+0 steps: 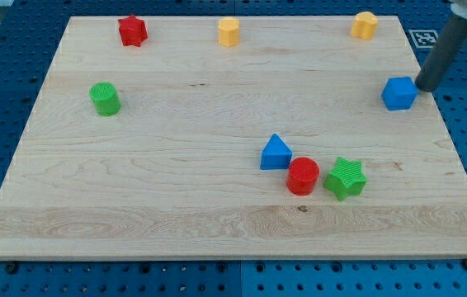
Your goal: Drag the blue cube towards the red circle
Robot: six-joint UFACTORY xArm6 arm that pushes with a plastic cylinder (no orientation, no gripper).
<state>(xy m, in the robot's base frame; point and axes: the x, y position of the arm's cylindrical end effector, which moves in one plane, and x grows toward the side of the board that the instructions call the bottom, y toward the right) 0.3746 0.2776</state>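
Observation:
The blue cube [398, 93] sits near the board's right edge, in the upper half of the view. My tip [424, 89] is right beside it on its right side, touching or nearly touching it. The red circle [303, 176] stands lower and to the left, in the lower middle of the board, between a blue triangle [275, 153] on its upper left and a green star [346, 178] on its right.
A red star [133, 31], a yellow cylinder [229, 32] and a yellow block [365, 25] line the board's top edge. A green cylinder [105, 99] stands at the left. The wooden board [176, 165] lies on a blue perforated table.

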